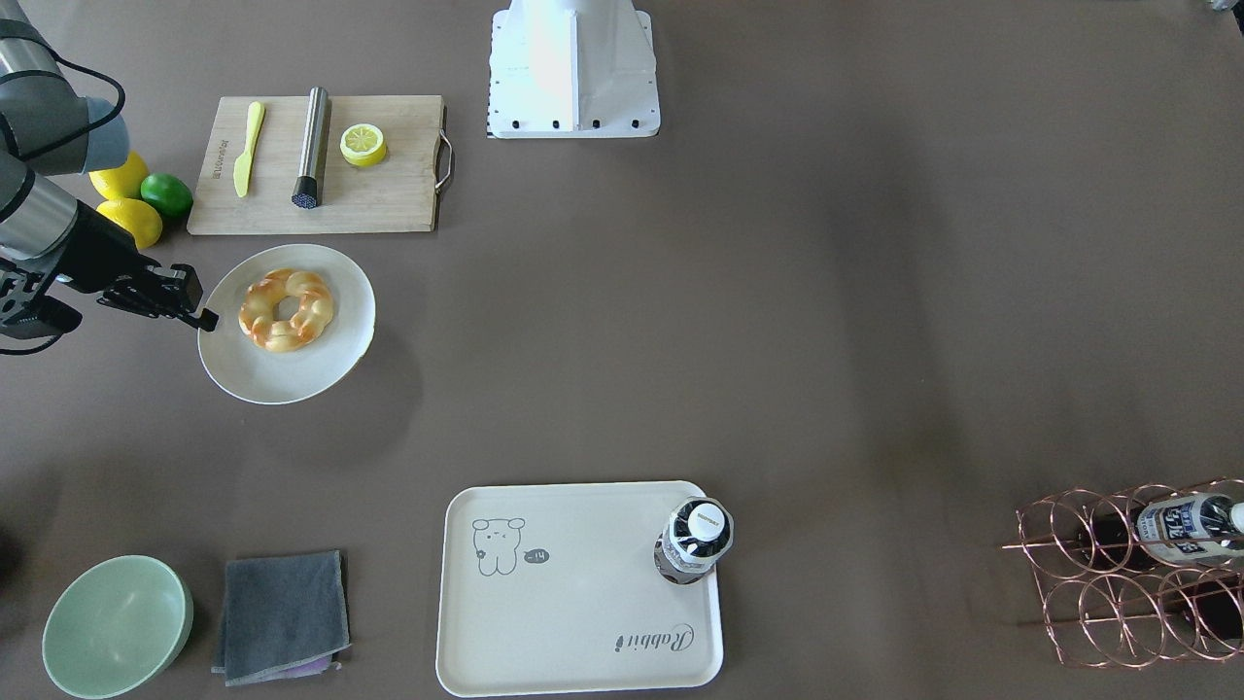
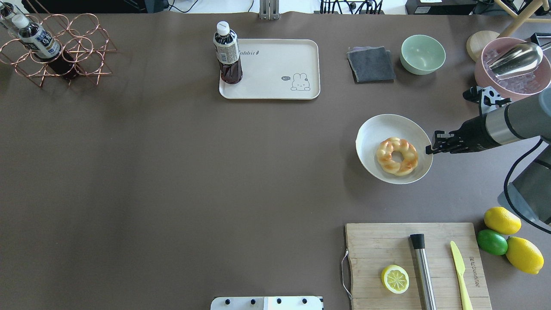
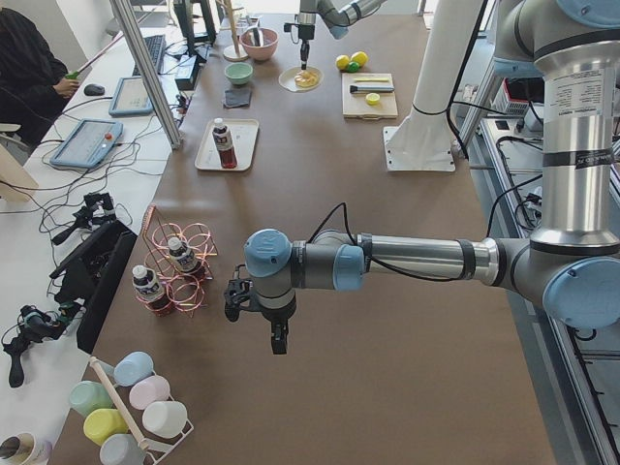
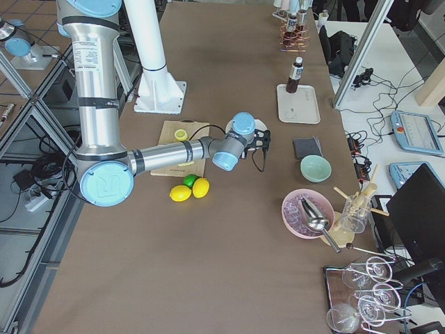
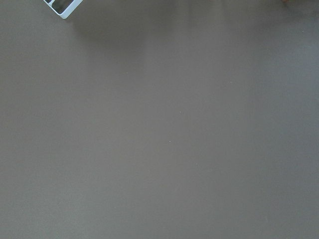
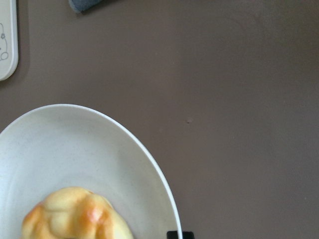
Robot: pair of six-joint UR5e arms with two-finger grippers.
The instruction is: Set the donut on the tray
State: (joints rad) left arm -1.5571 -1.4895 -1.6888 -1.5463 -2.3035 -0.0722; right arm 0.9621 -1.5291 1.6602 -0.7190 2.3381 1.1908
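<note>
The donut (image 1: 286, 309) (image 2: 397, 156) lies on a round off-white plate (image 1: 292, 379) (image 2: 379, 129); both show close up in the right wrist view, the donut (image 6: 75, 214) on the plate (image 6: 75, 149). My right gripper (image 1: 206, 319) (image 2: 429, 149) is shut on the plate's rim, and the plate looks held a little above the table, over its own shadow. The cream tray (image 1: 583, 603) (image 2: 275, 64) lies across the table with a dark drink bottle (image 1: 695, 540) (image 2: 227, 54) upright on one corner. My left gripper (image 3: 278, 341) hangs over bare table far from both; I cannot tell whether it is open.
A wooden cutting board (image 2: 413, 262) holds a lemon half (image 2: 395, 278), a steel cylinder and a yellow knife. Lemons and a lime (image 2: 492, 242) lie beside it. A green bowl (image 2: 422, 54), a grey cloth (image 2: 371, 64), a pink bowl (image 2: 512, 69) and a copper bottle rack (image 2: 56, 47) stand along the far side.
</note>
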